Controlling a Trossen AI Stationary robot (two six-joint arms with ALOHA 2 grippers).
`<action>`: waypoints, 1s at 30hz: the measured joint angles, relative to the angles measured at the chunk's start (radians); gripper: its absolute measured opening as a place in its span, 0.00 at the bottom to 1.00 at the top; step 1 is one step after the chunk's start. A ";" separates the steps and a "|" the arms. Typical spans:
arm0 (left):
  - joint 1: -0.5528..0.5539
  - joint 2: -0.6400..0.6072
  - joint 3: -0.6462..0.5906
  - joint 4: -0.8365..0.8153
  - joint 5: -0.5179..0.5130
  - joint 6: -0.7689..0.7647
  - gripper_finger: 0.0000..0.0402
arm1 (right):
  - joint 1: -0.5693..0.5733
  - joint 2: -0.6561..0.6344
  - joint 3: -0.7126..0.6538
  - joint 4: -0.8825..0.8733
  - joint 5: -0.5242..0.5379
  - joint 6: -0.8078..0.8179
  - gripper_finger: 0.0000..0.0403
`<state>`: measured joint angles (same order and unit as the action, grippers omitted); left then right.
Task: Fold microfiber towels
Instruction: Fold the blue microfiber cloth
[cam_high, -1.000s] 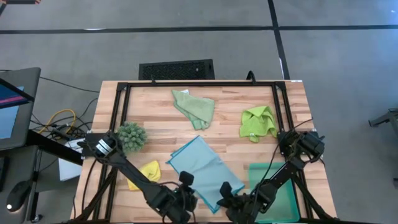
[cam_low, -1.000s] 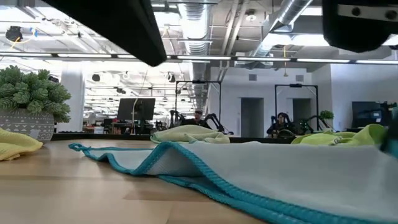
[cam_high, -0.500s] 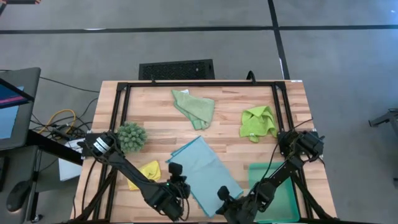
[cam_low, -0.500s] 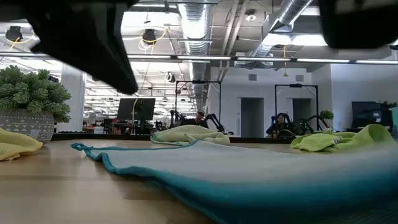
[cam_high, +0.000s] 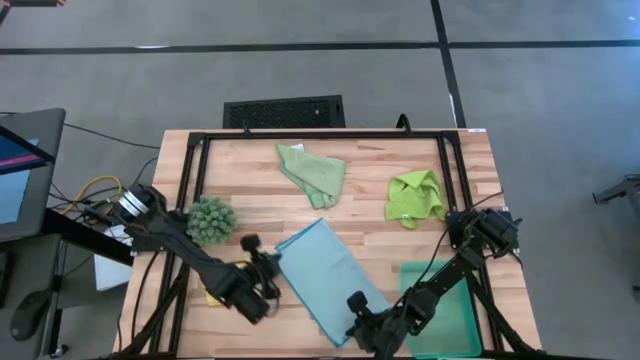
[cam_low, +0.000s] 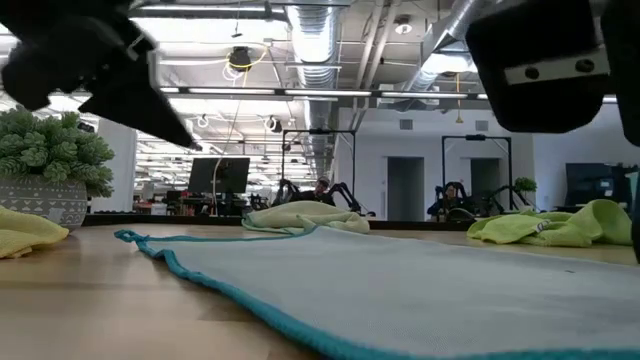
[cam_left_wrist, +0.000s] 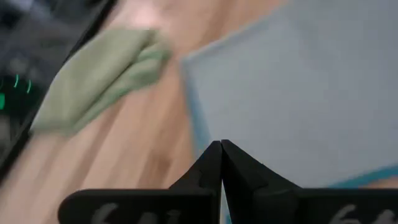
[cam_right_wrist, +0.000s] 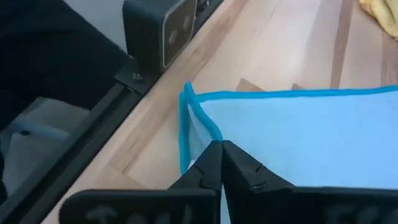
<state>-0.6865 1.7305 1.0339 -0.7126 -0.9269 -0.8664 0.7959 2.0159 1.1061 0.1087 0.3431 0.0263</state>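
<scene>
four microfiber towels are out on the wooden table (cam_high: 370, 225), and as far as i can judge none is fully folded yet. furthest left, the yellow towel (cam_high: 215, 293) lies crumpled near the front edge, mostly hidden under the left arm, close by the little spiky potted plant (cam_high: 211, 219). the left gripper (cam_high: 268, 268) hangs just at the left edge of the light blue towel (cam_high: 330, 275), its fingers pressed together on nothing. that blue towel lies in the middle, folded over once, a long shape running diagonally from back-left toward front-right, its near corner pointing at the table's front. the right gripper (cam_high: 358, 322) sits low at that front corner, its fingers looking closed or nearly so right at the teal hem; whether they pinch the cloth i cannot tell. behind, the pale sage green towel (cam_high: 313, 174) lies bunched, then the lime green towel (cam_high: 415, 197) in a heap at back-right. the teal tray (cam_high: 452, 318) sits front-right. so the blue one seems partly folded; the other three remain.
</scene>
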 joint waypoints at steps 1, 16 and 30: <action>0.005 -0.025 -0.037 -0.013 0.008 -0.078 0.00 | 0.000 0.000 0.000 -0.007 -0.002 0.004 0.07; 0.140 -0.147 -0.387 0.354 0.347 -0.304 0.26 | 0.007 0.000 0.000 -0.048 -0.002 0.010 0.05; 0.003 -0.198 -0.387 0.393 0.338 -0.104 0.44 | 0.009 0.000 0.000 -0.049 -0.002 0.024 0.05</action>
<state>-0.6838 1.5330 0.6472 -0.3198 -0.5891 -0.9700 0.8047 2.0163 1.1061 0.0597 0.3412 0.0503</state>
